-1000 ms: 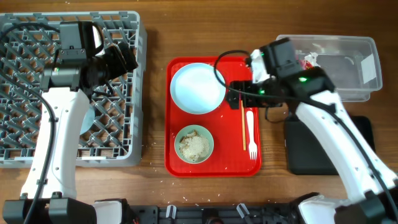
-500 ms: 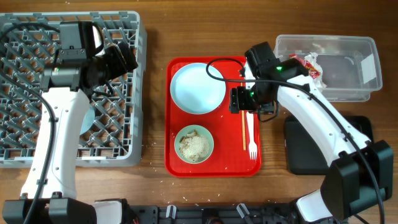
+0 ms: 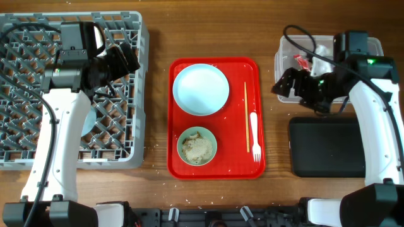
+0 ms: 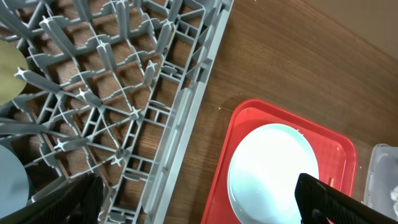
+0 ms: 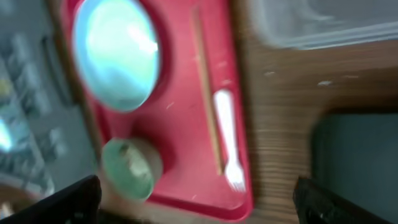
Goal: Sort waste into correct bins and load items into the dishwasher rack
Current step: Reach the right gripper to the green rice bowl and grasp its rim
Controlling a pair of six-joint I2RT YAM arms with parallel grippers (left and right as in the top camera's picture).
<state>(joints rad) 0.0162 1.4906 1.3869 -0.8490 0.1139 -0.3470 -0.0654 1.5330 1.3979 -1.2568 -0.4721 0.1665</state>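
The right claw [image 3: 289,82], spread and holding nothing, hangs at the left end of the clear tub [image 3: 372,63], which holds the red wrapper [image 3: 302,61] and napkin [image 3: 323,53]. The left claw [image 3: 129,60], also spread, hovers over the rack [image 3: 25,126], which holds a yellow cup [image 4: 6,74] and blue bowl [image 3: 88,123]. The red tray [image 3: 237,157] carries the plate [image 3: 201,89], the green bowl [image 3: 197,145] with rice scraps [image 3: 197,149], the stick [image 3: 246,116] and the fork [image 3: 254,133].

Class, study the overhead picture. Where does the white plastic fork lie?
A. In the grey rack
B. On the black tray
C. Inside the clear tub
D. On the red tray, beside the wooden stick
D: the white plastic fork lies flat on the red tray, just to the right of the thin wooden stick and roughly parallel to it.
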